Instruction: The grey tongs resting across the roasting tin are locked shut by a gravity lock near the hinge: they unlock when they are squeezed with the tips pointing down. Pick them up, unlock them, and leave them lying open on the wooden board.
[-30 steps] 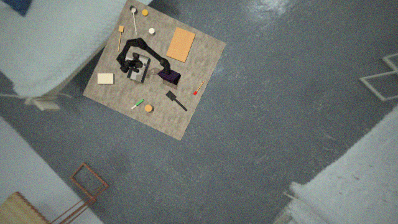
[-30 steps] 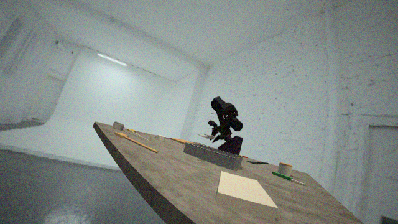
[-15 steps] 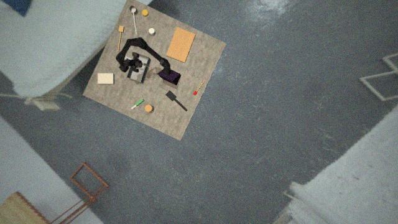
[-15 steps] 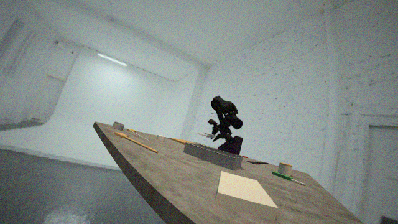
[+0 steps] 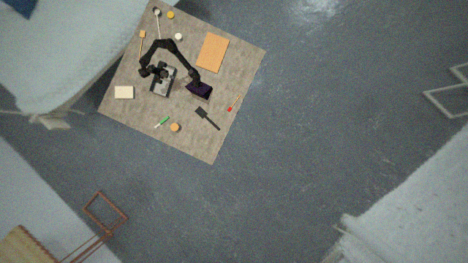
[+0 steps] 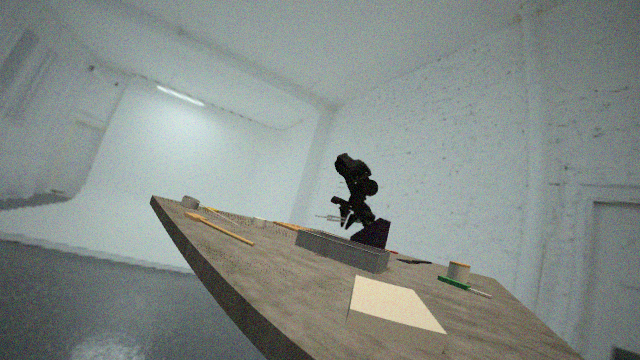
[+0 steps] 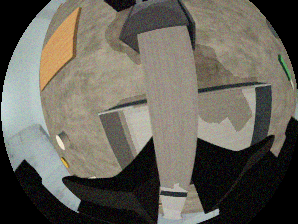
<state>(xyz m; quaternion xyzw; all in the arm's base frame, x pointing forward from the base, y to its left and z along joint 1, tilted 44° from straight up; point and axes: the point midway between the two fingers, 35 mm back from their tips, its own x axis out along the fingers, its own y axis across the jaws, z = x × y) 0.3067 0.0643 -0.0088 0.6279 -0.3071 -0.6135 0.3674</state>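
The pincer (image 5: 161, 73) (image 6: 345, 216) (image 7: 168, 137) is partly closed, its black fingers stopped short of fully shut with the grey tongs (image 6: 328, 218) (image 7: 170, 90) gripped between them. The tongs are held up above the roasting tin (image 5: 153, 91) (image 6: 340, 252) (image 7: 262, 116), clear of its rim in the exterior view, with the arm's dark grey block-like base at the top of the wrist view. From overhead, the arm (image 5: 164, 43) (image 6: 355, 175) and pincer hide most of them, and the state of the lock cannot be made out.

The tin stands on a mottled brown table (image 5: 216, 146) (image 6: 270, 290) (image 7: 95, 80). The wooden board (image 5: 213, 52) (image 6: 289, 226) (image 7: 60, 52) lies flat well apart from the tongs, only a thin sliver from the side and cut off in the wrist view. A cream block (image 5: 124, 92) (image 6: 390, 302) sits near the tin, and a green-handled tool (image 5: 164, 120) (image 6: 452, 283) (image 7: 285, 67) lies beside an orange-topped pot (image 5: 175, 127) (image 6: 458, 272). Beyond are a grey floor (image 5: 292, 146) (image 6: 115, 300) and pale, scuffed walls (image 6: 450, 135)
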